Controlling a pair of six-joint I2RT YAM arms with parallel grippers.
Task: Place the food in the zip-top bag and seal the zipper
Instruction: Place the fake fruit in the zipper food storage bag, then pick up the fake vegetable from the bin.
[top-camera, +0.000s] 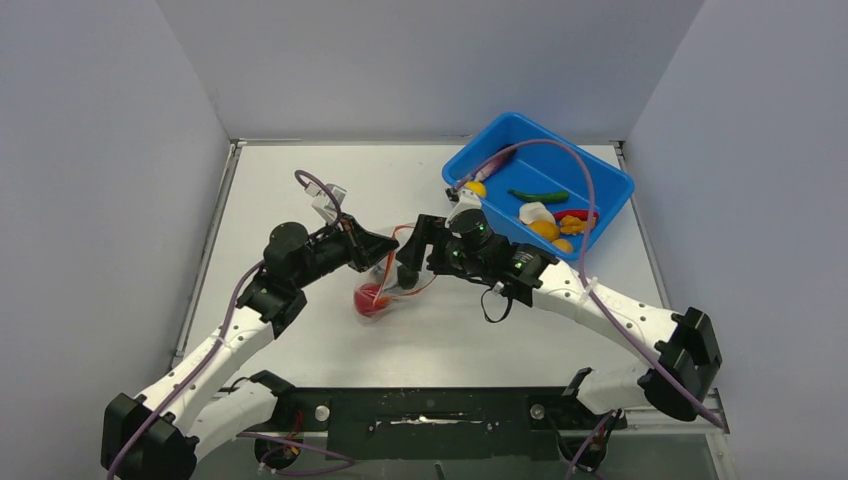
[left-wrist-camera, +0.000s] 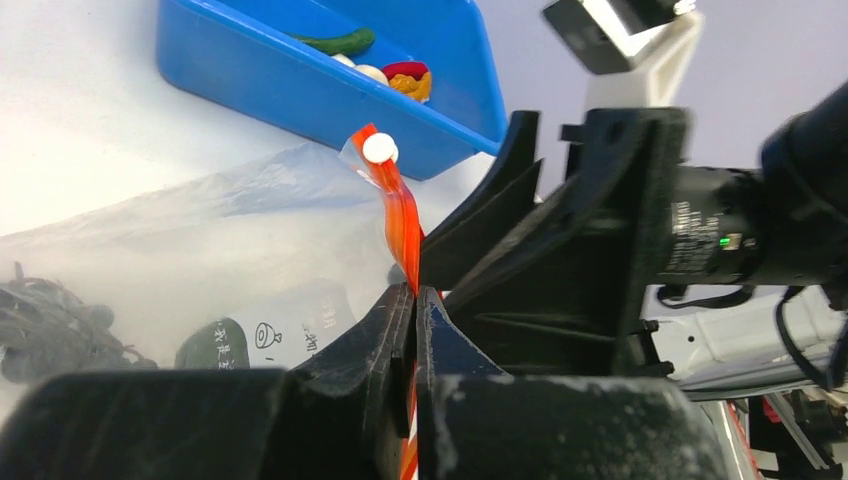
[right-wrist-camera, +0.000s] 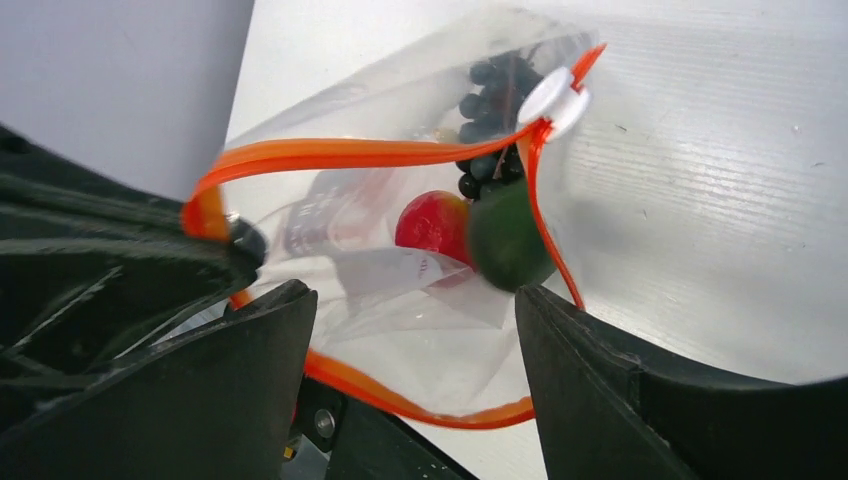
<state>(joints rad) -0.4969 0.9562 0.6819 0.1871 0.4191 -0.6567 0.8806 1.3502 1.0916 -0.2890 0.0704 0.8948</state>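
the left gripper (left-wrist-camera: 414, 300) is pinched tight on the zipper (right-wrist-camera: 370, 152) at one end of the zip-top bag (right-wrist-camera: 330, 120), which sits mid-tabletop (top-camera: 300, 180) with its mouth gaping. the right gripper (right-wrist-camera: 415, 300) hangs over that mouth, fingers spread wide, holding nothing. inside lie a red ball (right-wrist-camera: 430, 222), a green piece (right-wrist-camera: 505, 240) and dark grapes (right-wrist-camera: 490, 100). other pieces (top-camera: 545, 230) lie in the blue tub (top-camera: 505, 125) at the far right.
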